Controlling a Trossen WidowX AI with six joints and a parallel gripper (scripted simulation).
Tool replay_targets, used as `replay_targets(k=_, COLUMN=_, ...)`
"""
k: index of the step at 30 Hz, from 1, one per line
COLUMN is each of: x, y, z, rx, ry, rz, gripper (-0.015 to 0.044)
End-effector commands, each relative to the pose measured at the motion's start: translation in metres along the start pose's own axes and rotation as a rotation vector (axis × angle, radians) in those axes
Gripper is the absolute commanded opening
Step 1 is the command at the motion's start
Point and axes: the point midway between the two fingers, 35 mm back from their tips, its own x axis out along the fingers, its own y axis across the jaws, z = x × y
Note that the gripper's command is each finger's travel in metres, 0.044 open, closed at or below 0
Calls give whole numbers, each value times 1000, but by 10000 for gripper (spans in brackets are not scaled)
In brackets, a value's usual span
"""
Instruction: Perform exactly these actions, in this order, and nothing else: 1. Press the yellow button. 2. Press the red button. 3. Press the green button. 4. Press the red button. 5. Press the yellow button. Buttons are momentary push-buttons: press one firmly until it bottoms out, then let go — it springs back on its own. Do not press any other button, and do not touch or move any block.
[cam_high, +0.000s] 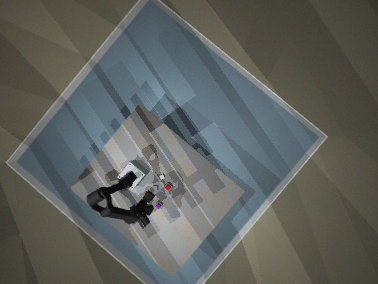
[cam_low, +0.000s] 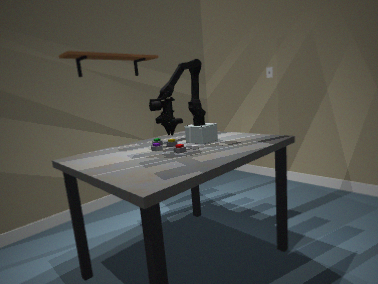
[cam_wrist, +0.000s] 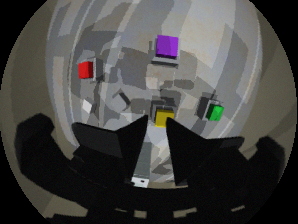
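Observation:
The yellow button is just beyond the fingertips in the wrist view. The red button is at the upper left in the wrist view. The green button is at the right in the wrist view. The arm hides yellow and green in the top view. All three caps look raised. My gripper points down above the table beside the yellow button's cap in view, fingers partly open, with nothing between them. It stands clear above the button.
A purple button stands beyond the yellow one in the wrist view. A small white block lies near the red button. A small dark grey piece lies between red and yellow. The pale box is at the arm's base.

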Motion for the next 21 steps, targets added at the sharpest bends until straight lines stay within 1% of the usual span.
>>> replay_targets(k=1, x=-11, y=26, z=26, rx=-19, ry=-8, rz=-5, gripper=204)
replay_targets(k=8, x=-31, y=106, z=63, rx=-40, ry=-9, rz=-9, gripper=387)
replay_targets(k=9, x=-33, y=120, z=65, rx=-43, ry=-10, rz=-10, gripper=400)
replay_targets(k=14, x=-47, y=190, z=69, rx=-24, ry=-16, rz=6, gripper=400)
replay_targets(k=18, x=-58, y=248, z=57, rx=-8, ry=-17, rz=21, gripper=400)
replay_targets(k=21, x=-62, y=269, z=49, rx=-1, ry=-16, rz=27, gripper=400)
